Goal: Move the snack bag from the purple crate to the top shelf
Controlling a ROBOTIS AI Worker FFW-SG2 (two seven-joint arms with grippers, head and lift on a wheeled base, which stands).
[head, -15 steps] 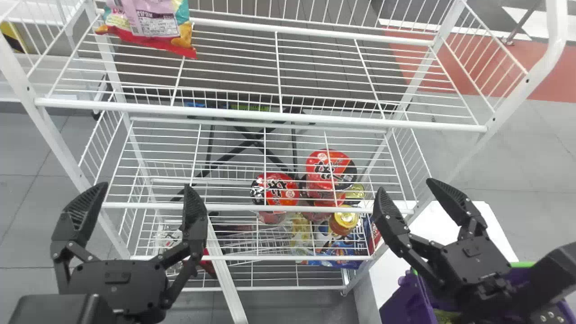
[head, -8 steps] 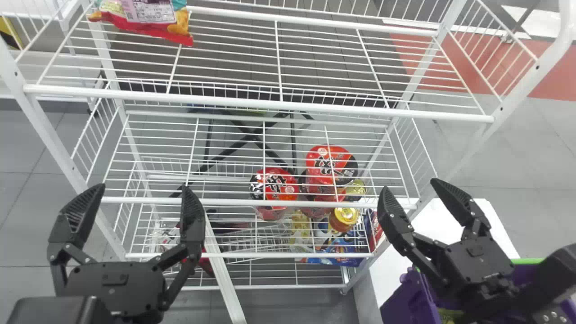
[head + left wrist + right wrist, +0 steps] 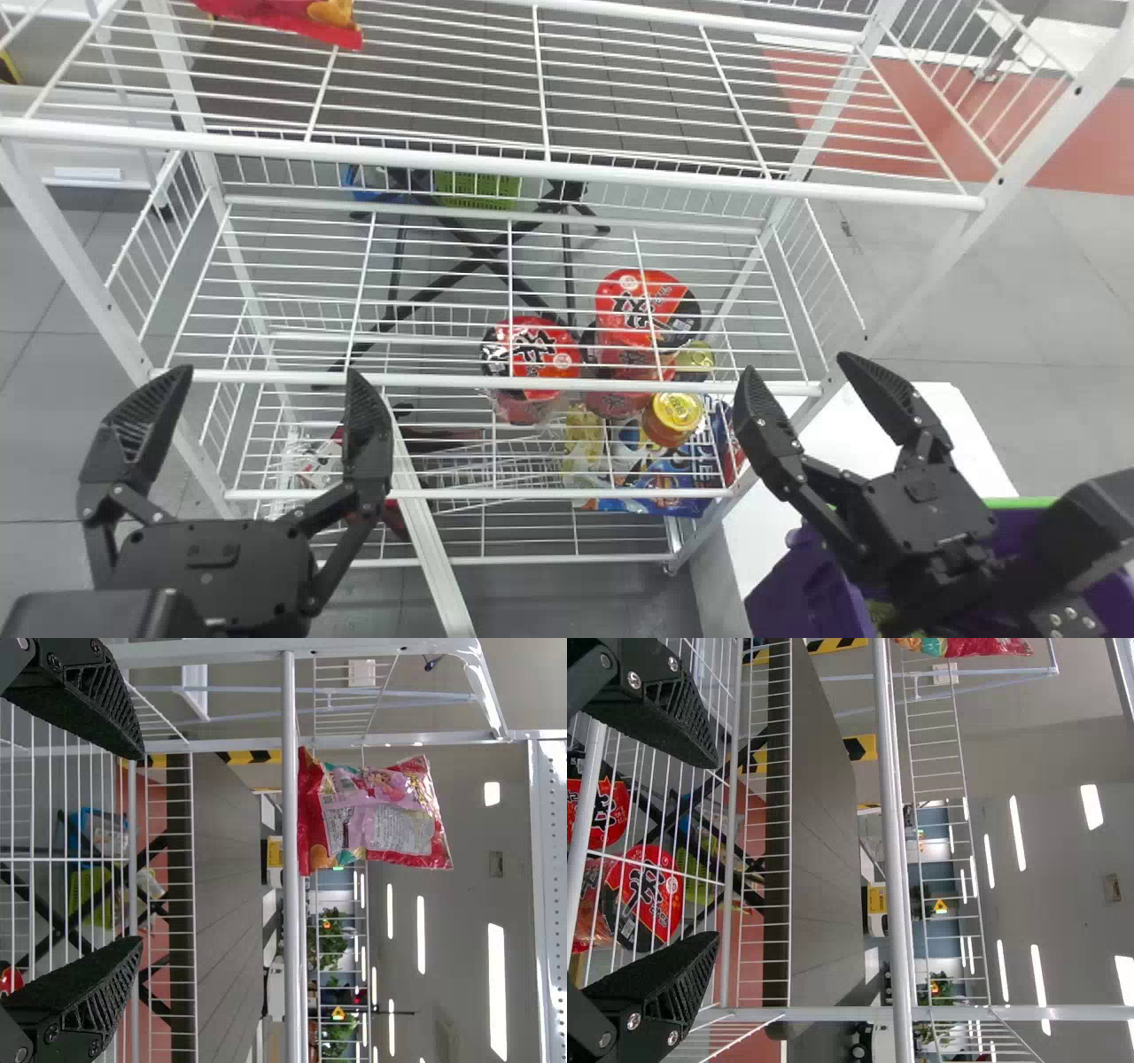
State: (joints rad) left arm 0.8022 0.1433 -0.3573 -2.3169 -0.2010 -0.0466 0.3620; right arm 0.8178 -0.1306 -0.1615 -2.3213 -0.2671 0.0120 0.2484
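Observation:
In the head view my left gripper (image 3: 252,416) stands open before the rack's left side, nothing between its fingers. My right gripper (image 3: 793,399) is open and empty near the rack's right post, above the purple crate (image 3: 802,585), which the right arm partly hides. On the left of the top shelf (image 3: 496,164) lies a snack bag (image 3: 292,18), cut off by the upper edge. The left wrist view shows that snack bag (image 3: 376,815) standing on the shelf beyond my open left gripper (image 3: 142,846). In the right wrist view my right gripper (image 3: 718,846) is open too.
Red noodle cups (image 3: 532,354) and a yellow-lidded jar (image 3: 673,416) sit on lower shelves at centre right. A white surface (image 3: 948,434) lies beside the crate. White posts and front rails of the rack stand close beyond both grippers.
The rack and the snack bag have shifted upward in the head view, the bag partly out of it. Both grippers stay open and have shifted slightly down.

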